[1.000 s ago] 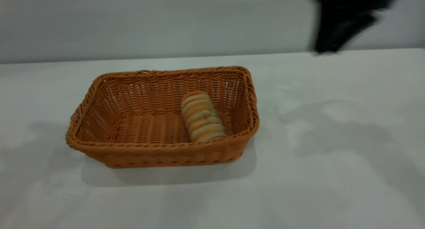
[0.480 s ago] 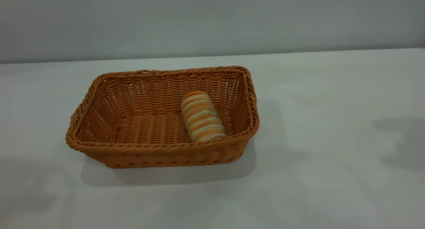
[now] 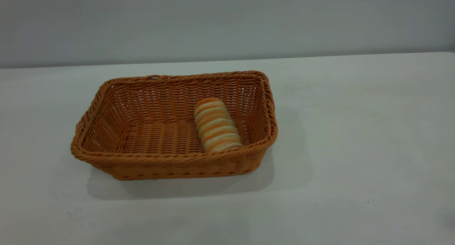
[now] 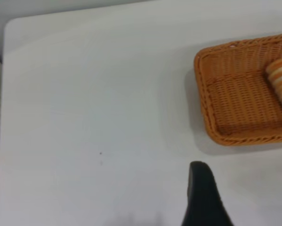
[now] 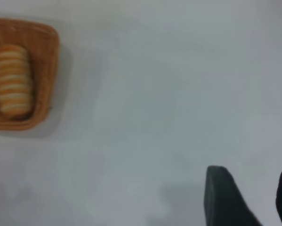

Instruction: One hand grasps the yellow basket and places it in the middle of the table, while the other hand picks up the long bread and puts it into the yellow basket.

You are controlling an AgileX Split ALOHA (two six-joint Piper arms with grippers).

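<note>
Sitting on the white table (image 3: 355, 131), a little left of its middle, the yellow basket (image 3: 170, 159) is an orange-tan woven tray with a braided rim and sloping openwork sides. The long bread (image 3: 216, 126), cream with orange-brown crosswise stripes, lies inside it toward the right end, one tip against the near wall.

Neither arm appears in the exterior view. The left gripper (image 4: 204, 197) hangs above bare table well apart from the basket; only one dark finger shows, but it is open. The right gripper (image 5: 253, 197) hangs well apart too, its two dark fingers spread, holding nothing.

A plain grey wall (image 3: 227, 21) stands behind the far table edge.
</note>
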